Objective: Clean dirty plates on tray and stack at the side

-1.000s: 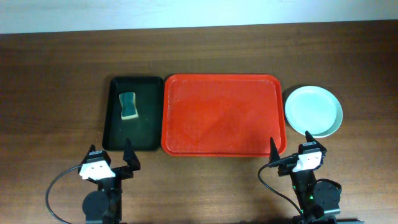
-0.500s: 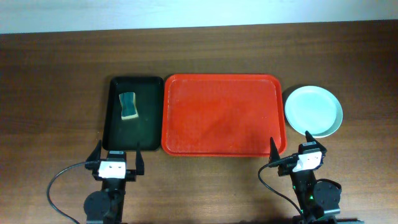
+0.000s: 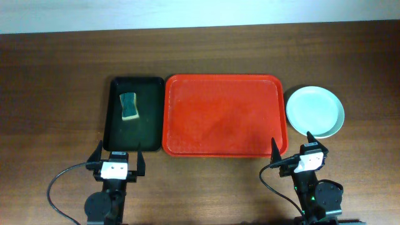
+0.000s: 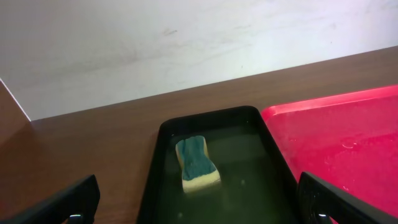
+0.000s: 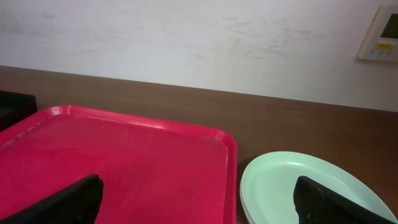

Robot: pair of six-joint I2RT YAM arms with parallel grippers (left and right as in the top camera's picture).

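Overhead view, both arms parked at the near edge of the wooden table (image 3: 56,81). The left gripper (image 3: 119,155) sits just short of the black tray (image 3: 112,125), jaws spread wide with nothing between them. The right gripper (image 3: 292,145) is at the near right corner of the red tray (image 3: 225,115), likewise wide open and holding nothing. I read the red tray as lying mid-table, long side toward me, with its left rim just beside the black tray; whether the two rims touch I cannot tell. A pale mint green plate (image 3: 315,111) rests on the table just off the red tray's right rim, apart from it. I cannot count what, if anything, lies under it. A sponge (image 3: 129,105), teal on top and yellow below, lies in the far half of the black tray, a little left of centre. From the left wrist camera my two dark fingers (image 4: 68,202) frame the black tray and sponge straight ahead, and a few wet-looking specks show on the red tray at right. From the right wrist camera the fingers (image 5: 74,199) frame the red tray's right corner and the plate. Nothing stands between either gripper and the trays. A pale wall panel (image 5: 380,34) hangs on the white wall behind. A cable (image 3: 59,181) loops off the left gripper.
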